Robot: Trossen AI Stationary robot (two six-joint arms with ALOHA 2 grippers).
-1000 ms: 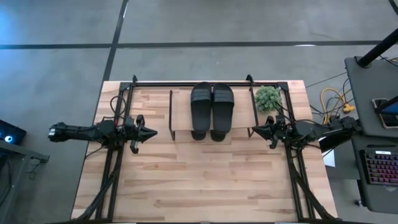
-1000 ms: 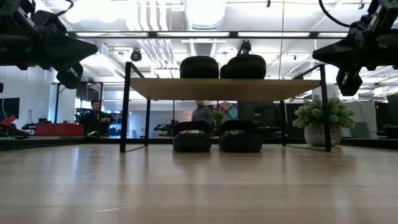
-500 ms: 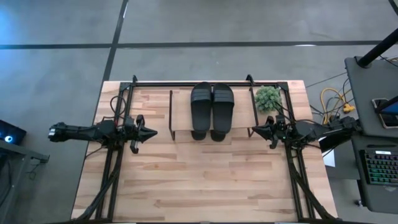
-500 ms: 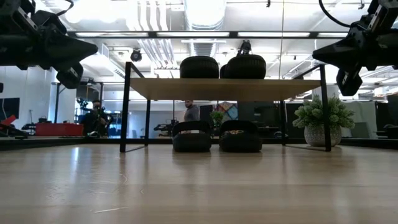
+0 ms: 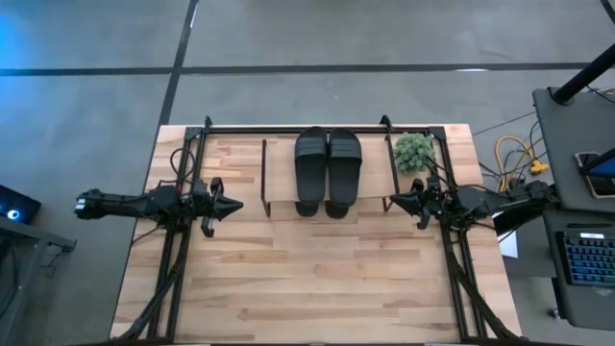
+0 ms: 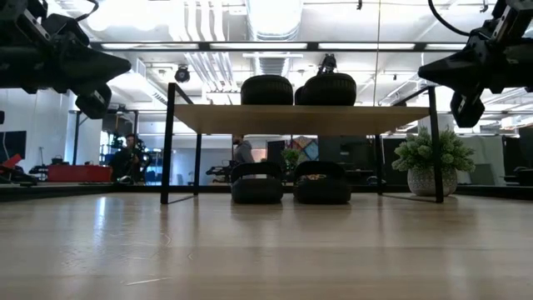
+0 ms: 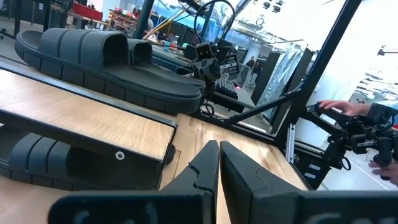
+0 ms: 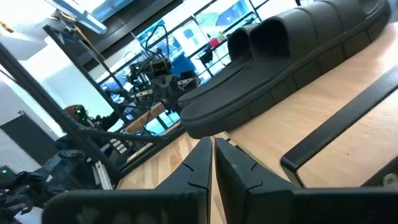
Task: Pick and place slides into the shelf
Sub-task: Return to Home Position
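Note:
Two black slides point(image 5: 327, 163) lie side by side on the shelf's light wooden top board point(image 5: 281, 178). Two more slides point(image 6: 256, 183) point(image 6: 321, 183) rest on the table under that board, between the shelf's black wire legs point(image 6: 167, 142). My left gripper point(image 5: 236, 204) hovers shut, left of the shelf and above the table. My right gripper point(image 5: 392, 202) hovers shut, right of the shelf. Both point at the shelf and touch nothing. In the left wrist view the shut fingers point(image 7: 219, 163) face the board's edge point(image 7: 93, 121); in the right wrist view the fingers point(image 8: 212, 163) face the upper slides point(image 8: 280, 56).
A small potted plant point(image 5: 414, 151) stands at the shelf's right end, just behind my right gripper. Black frame rails run along the table's far edge point(image 5: 298, 128). Bare tabletop point(image 5: 307, 279) stretches in front of the shelf. People show in the room beyond.

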